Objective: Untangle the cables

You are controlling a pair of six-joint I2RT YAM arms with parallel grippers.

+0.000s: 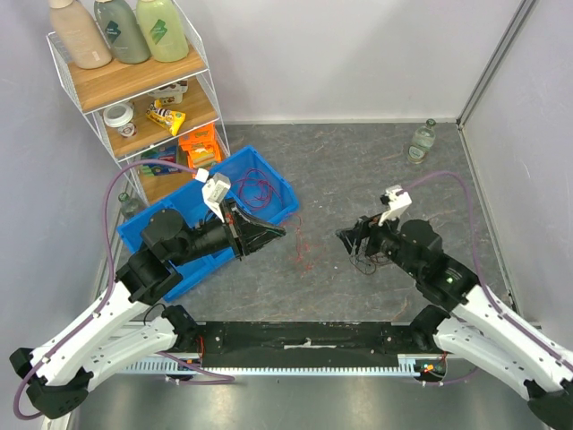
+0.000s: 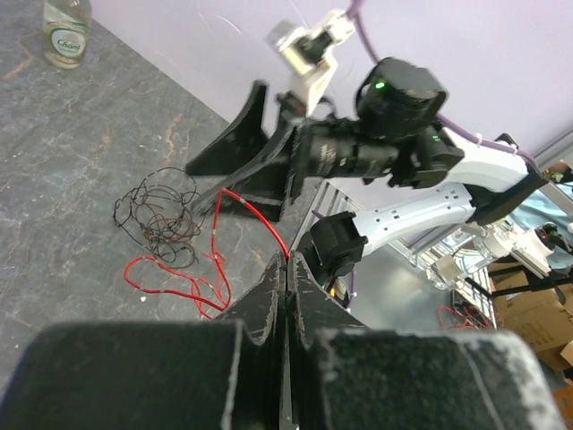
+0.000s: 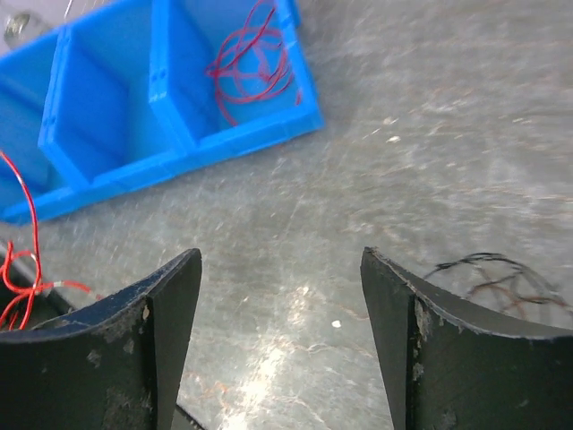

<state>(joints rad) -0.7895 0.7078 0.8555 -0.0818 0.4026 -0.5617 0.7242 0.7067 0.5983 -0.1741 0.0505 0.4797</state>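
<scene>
Now noting left gripper point(image 2: 288, 269) clamped shut, seemingly pinching the red cable point(image 2: 255, 219) at its tips; hair-thin strand, so pinch not certain. Noting right gripper point(image 3: 279, 255) spread wide, holding nothing, black cable bunch point(image 3: 488, 278) just outside one finger, not between them. Risks: closing right as placed and catching nothing; pulling with left against an unpinned bunch, dragging it along and tightening the snarl; losing the strand from the pinch.

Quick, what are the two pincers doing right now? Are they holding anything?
Left pincer: closed, pinching the red cable.
Right pincer: open, holding nothing; the black cable lies beside it.
</scene>
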